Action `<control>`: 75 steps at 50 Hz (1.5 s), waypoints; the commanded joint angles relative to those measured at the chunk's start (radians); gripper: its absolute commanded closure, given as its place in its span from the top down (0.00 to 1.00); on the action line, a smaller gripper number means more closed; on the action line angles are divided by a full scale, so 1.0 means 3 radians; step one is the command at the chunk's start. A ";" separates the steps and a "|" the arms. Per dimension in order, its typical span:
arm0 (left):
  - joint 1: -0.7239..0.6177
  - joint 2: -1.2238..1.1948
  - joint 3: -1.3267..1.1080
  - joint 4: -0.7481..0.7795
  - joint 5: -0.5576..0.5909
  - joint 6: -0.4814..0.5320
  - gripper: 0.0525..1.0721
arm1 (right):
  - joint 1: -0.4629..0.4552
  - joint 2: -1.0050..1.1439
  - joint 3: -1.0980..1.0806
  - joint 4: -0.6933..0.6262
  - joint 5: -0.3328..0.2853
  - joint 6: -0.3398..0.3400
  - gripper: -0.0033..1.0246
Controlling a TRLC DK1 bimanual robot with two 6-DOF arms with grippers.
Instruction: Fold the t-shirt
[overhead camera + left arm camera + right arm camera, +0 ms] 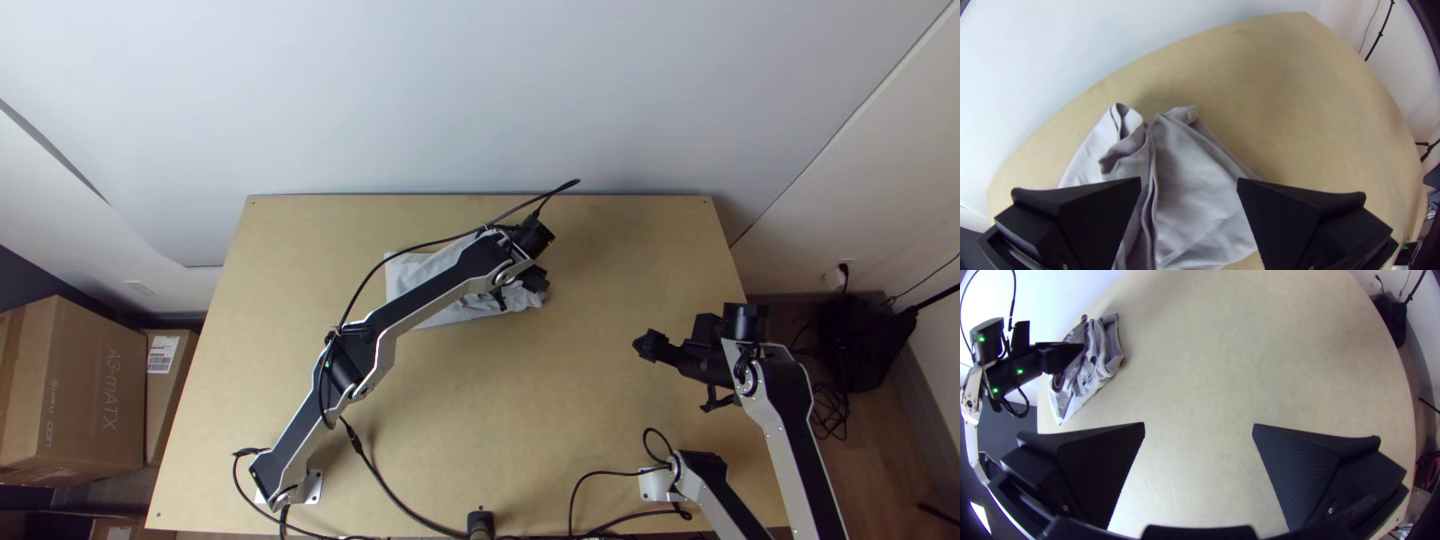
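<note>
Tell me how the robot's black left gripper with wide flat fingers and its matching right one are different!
The black left gripper is over the wrinkled grey cloth t-shirt, but the black right gripper is over the light wooden table. The left gripper's silver-and-black arm stretches far out, while the right gripper's is bent back. Both grippers have open fingers.
</note>
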 commanded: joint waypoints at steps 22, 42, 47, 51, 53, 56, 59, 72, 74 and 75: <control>0.0713 -0.1773 -0.0465 -0.0431 -0.0020 0.0098 0.96 | 0.1026 0.1868 0.1755 0.0410 -0.0128 0.0371 0.96; 0.1628 -0.2448 -0.0454 -0.0938 -0.0015 0.0206 0.96 | 0.1772 0.3300 0.3115 0.0410 -0.0271 0.0423 0.90; 0.1710 -0.2545 -0.0454 -0.0968 -0.0015 0.0206 0.96 | 0.1870 0.3551 0.3319 0.0410 -0.0271 0.0448 0.90; 0.1792 -0.2607 -0.0454 -0.1009 -0.0015 0.0206 0.96 | 0.1926 0.3735 0.3457 0.0410 -0.0276 0.0479 0.90; 0.1833 -0.2622 -0.0454 -0.1030 -0.0015 0.0206 0.96 | 0.1941 0.3806 0.3514 0.0410 -0.0276 0.0479 0.90; 0.1894 -0.2637 -0.0460 -0.1045 -0.0015 0.0206 0.96 | 0.1951 0.3934 0.3601 0.0405 -0.0276 0.0504 0.90; 0.1951 -0.2653 -0.0454 -0.1045 -0.0015 0.0211 0.96 | 0.1957 0.4021 0.3652 0.0410 -0.0271 0.0504 0.90; 0.2083 -0.2632 -0.0444 -0.1009 -0.0015 0.0272 0.96 | 0.1957 0.4307 0.3851 0.0400 -0.0271 0.0499 0.90; 0.2083 -0.2627 -0.0444 -0.0999 -0.0015 0.0283 0.96 | 0.1957 0.4338 0.3867 0.0400 -0.0271 0.0499 0.89; 0.2089 -0.2622 -0.0444 -0.0994 -0.0015 0.0288 0.96 | 0.1957 0.4353 0.3872 0.0395 -0.0271 0.0499 0.89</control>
